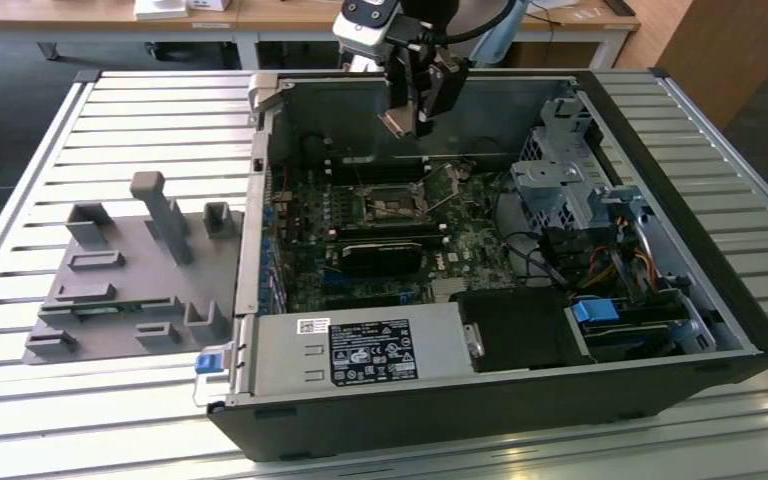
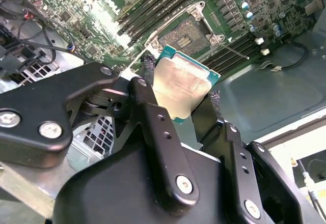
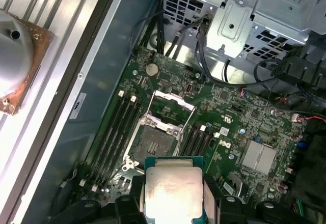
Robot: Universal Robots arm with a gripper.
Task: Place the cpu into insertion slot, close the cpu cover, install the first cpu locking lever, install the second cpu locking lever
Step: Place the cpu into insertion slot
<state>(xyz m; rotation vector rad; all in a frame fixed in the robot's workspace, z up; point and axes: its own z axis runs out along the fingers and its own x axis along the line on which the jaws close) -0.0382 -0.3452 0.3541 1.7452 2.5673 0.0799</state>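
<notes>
My gripper hangs inside the open computer case, above the motherboard, shut on the cpu. The cpu is a small square chip with a dull silver top and a green edge, clamped on two opposite sides by the black fingers. Below it the insertion slot lies uncovered, dark in the centre with a silvery rim. In the first wrist view the cpu sits just short of the insertion slot, and the cpu cover stands swung up off the socket. A thin locking lever stands free beside the insertion slot.
Memory slots flank the socket. A long black block lies just in front of it. The grey power supply box fills the case's near corner, and a metal drive cage with cables stands on the exterior view's right. A grey fixture plate lies left.
</notes>
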